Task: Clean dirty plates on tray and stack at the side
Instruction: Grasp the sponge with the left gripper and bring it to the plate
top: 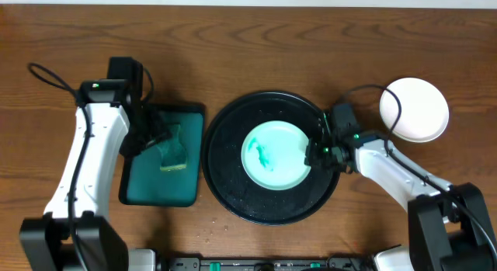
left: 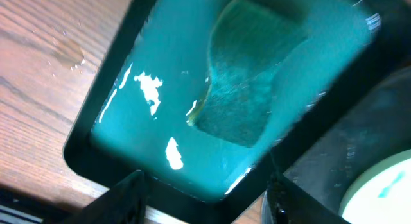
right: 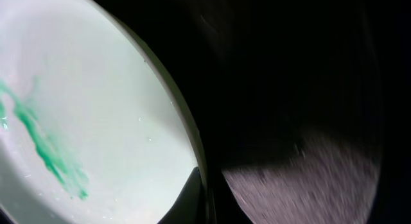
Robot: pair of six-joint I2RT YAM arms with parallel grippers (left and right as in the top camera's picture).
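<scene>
A pale mint-green plate (top: pixel 276 156) with a green smear lies in the middle of the large round black tray (top: pixel 233 185). My right gripper (top: pixel 314 153) is at the plate's right rim and shut on it. In the right wrist view the rim (right: pixel 186 131) runs between the fingers (right: pixel 207 201), and the smear (right: pixel 48 150) shows on the plate. A white plate (top: pixel 414 109) lies on the table at the far right. My left gripper (top: pixel 155 139) is open and empty over the teal tray (top: pixel 144 189), near the sponge (top: pixel 175 151). A second mint plate is not in view.
The dark teal rectangular tray (left: pixel 160 51) lies just left of the black tray, with the sponge (left: pixel 244 89) in it and wet glints on its floor. The left fingers (left: pixel 205 208) hang over its corner. Droplets lie on the wood (left: pixel 67 54).
</scene>
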